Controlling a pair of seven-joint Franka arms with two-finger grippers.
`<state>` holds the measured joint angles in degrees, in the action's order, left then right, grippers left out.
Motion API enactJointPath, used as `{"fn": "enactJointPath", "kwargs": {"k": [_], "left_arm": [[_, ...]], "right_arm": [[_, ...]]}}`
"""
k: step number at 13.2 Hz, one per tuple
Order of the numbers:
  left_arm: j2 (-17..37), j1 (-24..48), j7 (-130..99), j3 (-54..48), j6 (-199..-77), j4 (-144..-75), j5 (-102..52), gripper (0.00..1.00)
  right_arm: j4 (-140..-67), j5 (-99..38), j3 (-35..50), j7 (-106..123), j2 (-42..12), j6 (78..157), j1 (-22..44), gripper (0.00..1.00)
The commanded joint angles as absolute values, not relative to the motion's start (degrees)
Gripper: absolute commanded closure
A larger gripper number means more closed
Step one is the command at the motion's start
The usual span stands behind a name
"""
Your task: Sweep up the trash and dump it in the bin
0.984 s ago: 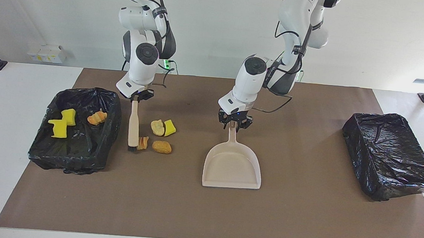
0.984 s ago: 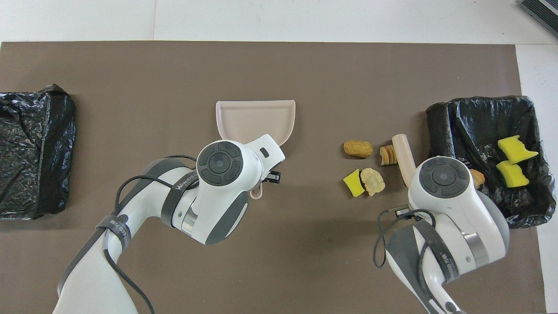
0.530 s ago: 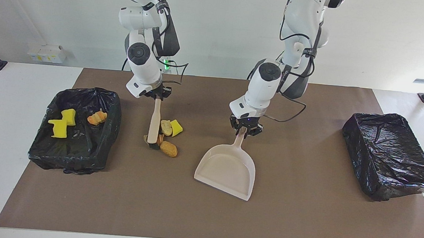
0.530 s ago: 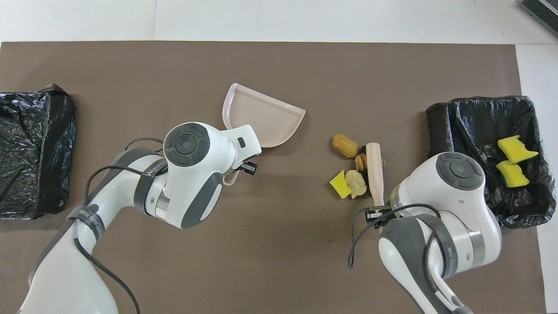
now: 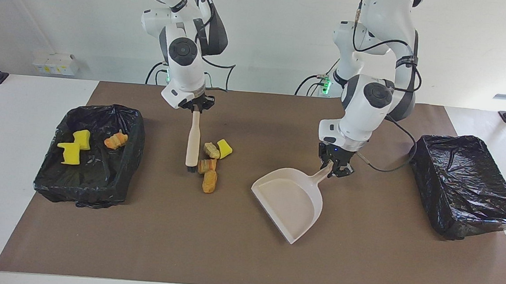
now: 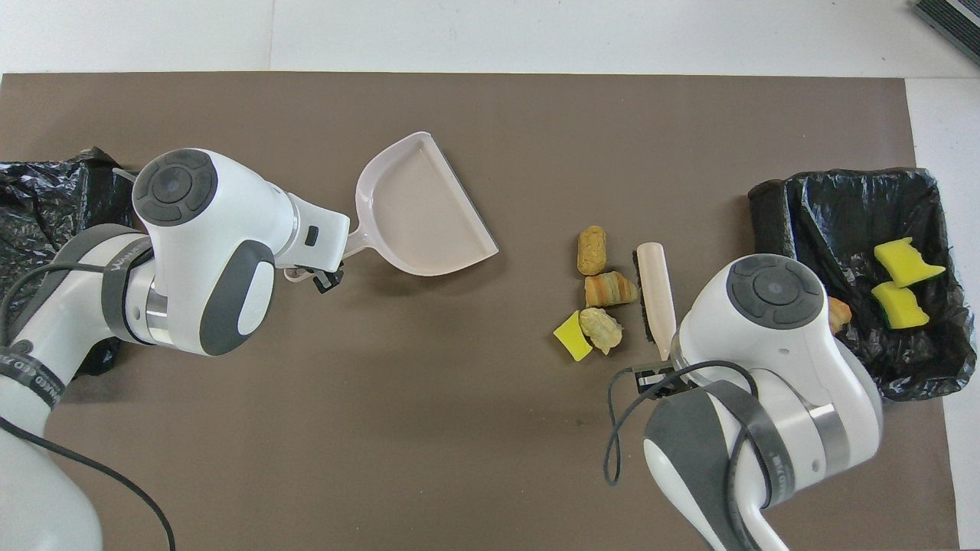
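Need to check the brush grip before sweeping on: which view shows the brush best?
The facing view: the brush shows whole, from the handle in the right gripper to the bristles beside the scraps. In the overhead view the right arm covers its handle end.

The dustpan [image 5: 291, 200] and brush [image 5: 193, 140] are beige. The trash [image 5: 213, 161] is yellow, tan and orange. The bins [image 5: 91, 155] are shiny black, the mat [image 5: 245, 257] brown.
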<state>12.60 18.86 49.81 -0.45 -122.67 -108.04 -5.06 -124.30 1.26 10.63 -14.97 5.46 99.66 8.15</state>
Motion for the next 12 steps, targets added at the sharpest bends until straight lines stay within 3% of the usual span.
{"fn": "enactJointPath", "kwargs": {"k": [1,5,12], "left_arm": [[10.9,18.5,57.3,-0.8,-116.0,-108.2,-5.3,1.00],[8.7,24.1,61.1,-0.8,-115.7,-110.6,0.2,1.00],[8.4,31.5,51.2,-0.9,-120.1,-113.6,1.2,1.00]], "right_arm": [[-130.1,3.3,11.0,-16.1,10.8,97.0,8.0,1.00],[-135.2,2.2,11.1,-15.6,12.1,98.2,8.7,1.00],[-135.5,-12.1,11.1,-15.6,11.3,104.6,10.5,1.00]]}}
